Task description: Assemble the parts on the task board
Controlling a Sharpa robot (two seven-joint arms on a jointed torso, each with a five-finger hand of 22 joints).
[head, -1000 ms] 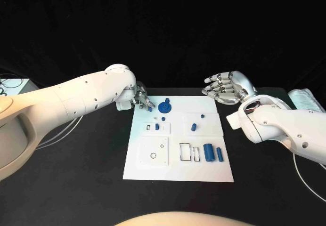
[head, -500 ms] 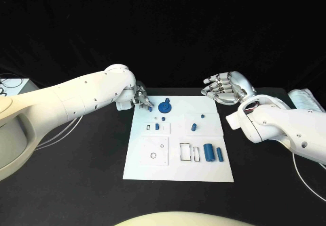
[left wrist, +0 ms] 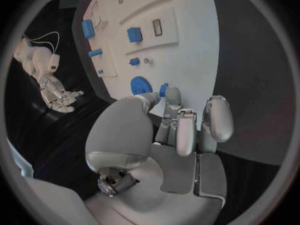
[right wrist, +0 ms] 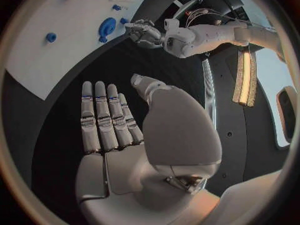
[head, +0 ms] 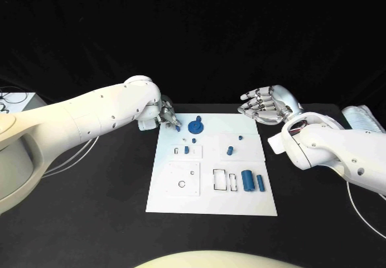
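My left hand point(head: 167, 117) pinches a small blue part point(left wrist: 164, 89) at the task board's point(head: 211, 205) far-left corner, beside the round blue part point(head: 194, 127). My right hand point(head: 269, 105) hovers off the board's far-right corner, fingers apart, holding nothing.

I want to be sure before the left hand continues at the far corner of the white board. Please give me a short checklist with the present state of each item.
1. Left hand is at the far left corner of the task board: ok.
2. Left hand holds a small blue part at its fingertips: cannot tell; the part is at the fingertips, but a grip is not clear.
3. Round blue part lies on the board beside the left hand, apart from it: ok.
4. Right hand is off the board, fingers apart, holding nothing: ok.
5. Two blue cylinders lie at the near right of the board, away from both hands: ok.
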